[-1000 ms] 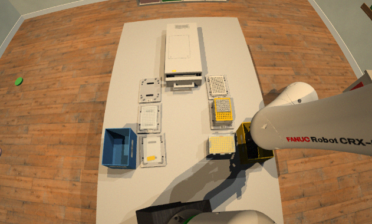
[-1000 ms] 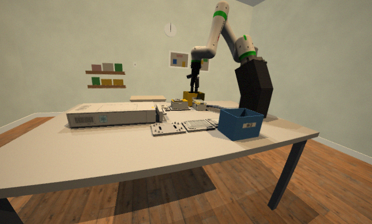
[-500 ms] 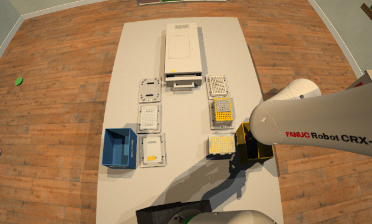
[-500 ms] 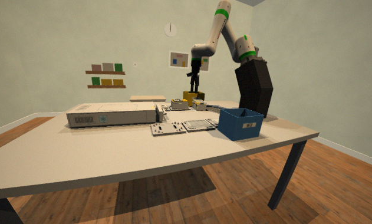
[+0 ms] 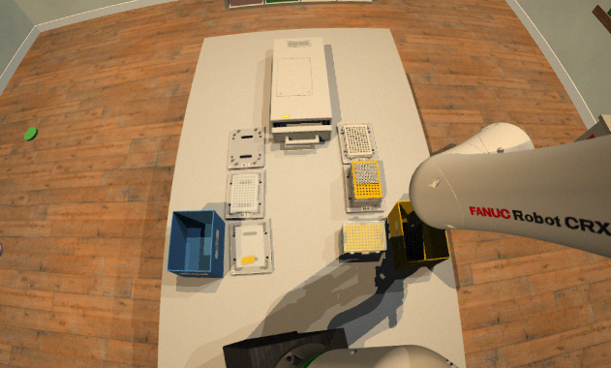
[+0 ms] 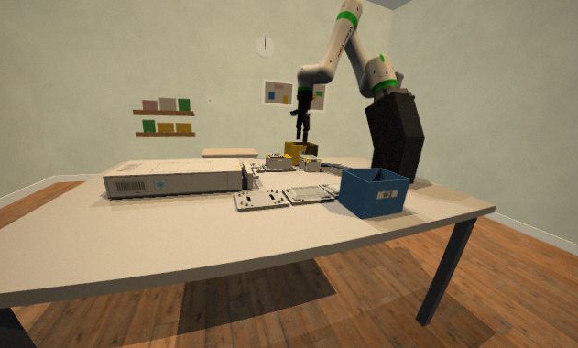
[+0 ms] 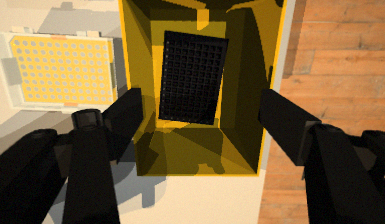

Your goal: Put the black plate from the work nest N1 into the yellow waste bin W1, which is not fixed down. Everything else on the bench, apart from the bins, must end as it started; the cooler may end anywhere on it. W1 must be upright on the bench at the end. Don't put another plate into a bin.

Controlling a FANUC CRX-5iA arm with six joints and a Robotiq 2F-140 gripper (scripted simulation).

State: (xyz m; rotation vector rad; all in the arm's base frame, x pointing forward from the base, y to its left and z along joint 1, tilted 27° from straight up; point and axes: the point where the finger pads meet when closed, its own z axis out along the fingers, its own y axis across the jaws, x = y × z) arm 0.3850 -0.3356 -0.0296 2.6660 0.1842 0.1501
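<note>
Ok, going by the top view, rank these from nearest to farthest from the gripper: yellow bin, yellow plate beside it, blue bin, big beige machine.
1. Yellow bin, right edge of the bench, directly beneath the open gripper.
2. Yellow plate, just left of that bin.
3. Blue bin, across the bench on its left side.
4. Beige machine, at the far end.

Items 3 and 4 are fairly close.
</note>
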